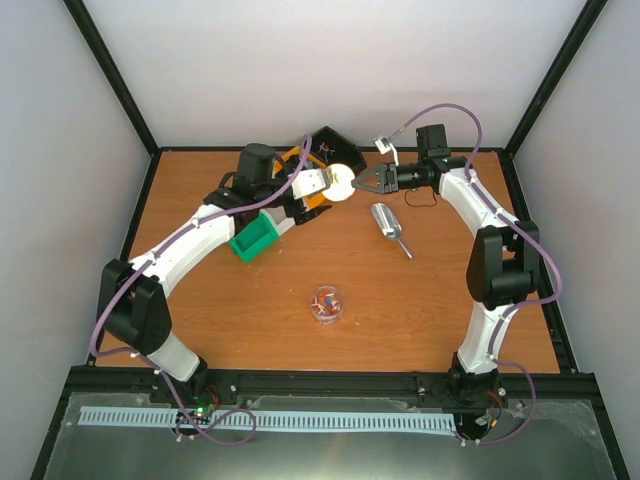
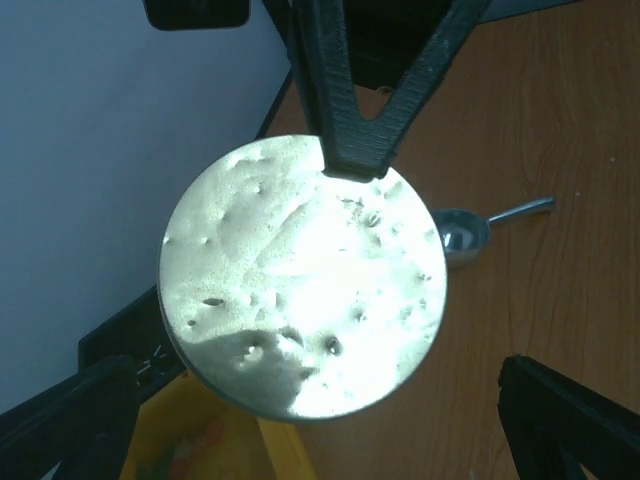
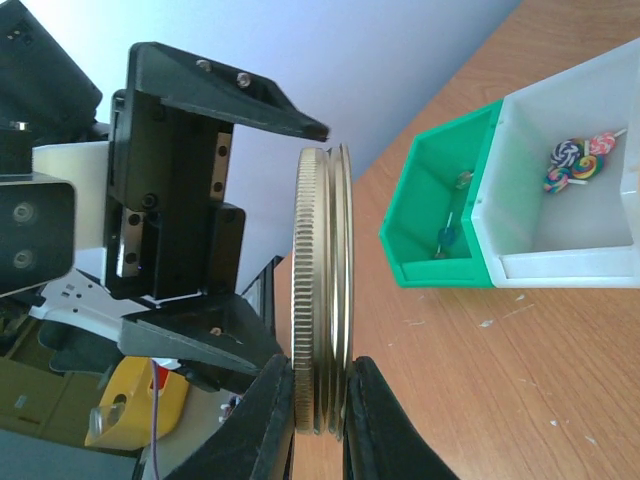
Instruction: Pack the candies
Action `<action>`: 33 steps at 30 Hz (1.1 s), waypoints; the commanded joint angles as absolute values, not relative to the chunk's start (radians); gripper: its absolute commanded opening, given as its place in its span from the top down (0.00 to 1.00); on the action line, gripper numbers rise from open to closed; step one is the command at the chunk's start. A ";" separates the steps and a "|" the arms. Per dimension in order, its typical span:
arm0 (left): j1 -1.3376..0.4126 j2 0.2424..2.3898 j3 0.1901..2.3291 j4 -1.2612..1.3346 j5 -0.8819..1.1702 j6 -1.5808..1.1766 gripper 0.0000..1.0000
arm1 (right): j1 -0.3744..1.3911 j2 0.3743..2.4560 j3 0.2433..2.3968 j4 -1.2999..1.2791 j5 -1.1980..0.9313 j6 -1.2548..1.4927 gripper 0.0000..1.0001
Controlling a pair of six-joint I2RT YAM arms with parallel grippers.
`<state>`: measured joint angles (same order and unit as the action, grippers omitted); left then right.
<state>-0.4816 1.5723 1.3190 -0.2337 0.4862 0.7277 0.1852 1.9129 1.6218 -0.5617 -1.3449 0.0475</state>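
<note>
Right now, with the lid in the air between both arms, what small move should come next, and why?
Probably move the left claw in over the gold lid to close on it. The right claw pinches the lid's rim, the left claw stands open beside it, and the small clear jar of candies sits uncovered.

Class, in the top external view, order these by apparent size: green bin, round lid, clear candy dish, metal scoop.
1. green bin
2. round lid and clear candy dish: alike, unranked
3. metal scoop: long but slimmest
</note>
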 commanded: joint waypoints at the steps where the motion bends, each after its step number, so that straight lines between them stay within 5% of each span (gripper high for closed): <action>1: -0.497 1.610 1.348 -0.148 0.461 0.677 0.00 | 0.199 1.905 1.620 -0.534 -1.390 0.075 0.97; 33: -0.549 1.689 1.405 -0.133 0.481 0.679 0.05 | 0.199 1.942 1.668 -0.670 -1.363 -0.027 0.97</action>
<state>-0.5388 1.6936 1.3647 -0.1429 0.4454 0.6811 0.1925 1.9339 1.6428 -0.6586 -1.3609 -0.0143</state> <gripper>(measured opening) 0.963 0.103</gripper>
